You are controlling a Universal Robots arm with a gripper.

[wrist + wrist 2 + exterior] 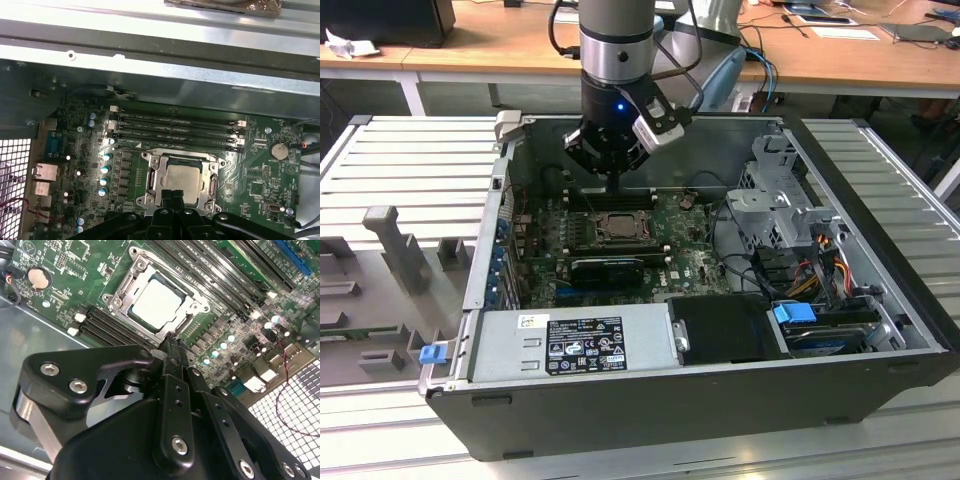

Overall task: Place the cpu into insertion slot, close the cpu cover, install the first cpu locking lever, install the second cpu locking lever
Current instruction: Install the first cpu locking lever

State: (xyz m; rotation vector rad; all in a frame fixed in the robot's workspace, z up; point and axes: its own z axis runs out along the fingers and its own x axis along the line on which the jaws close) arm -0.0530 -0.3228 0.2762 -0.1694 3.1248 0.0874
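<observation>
Hand [172, 342] pinched together at cpu cover [125, 287] edge — cpu [156, 300] seated beneath.

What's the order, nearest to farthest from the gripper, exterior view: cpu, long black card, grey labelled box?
1. cpu, right under the gripper.
2. long black card, next toward the camera.
3. grey labelled box, frontmost, exterior view's left.

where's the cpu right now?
In the second wrist view the cpu sits framed by the metal cover, beside the memory slots, right by the gripper.
</observation>
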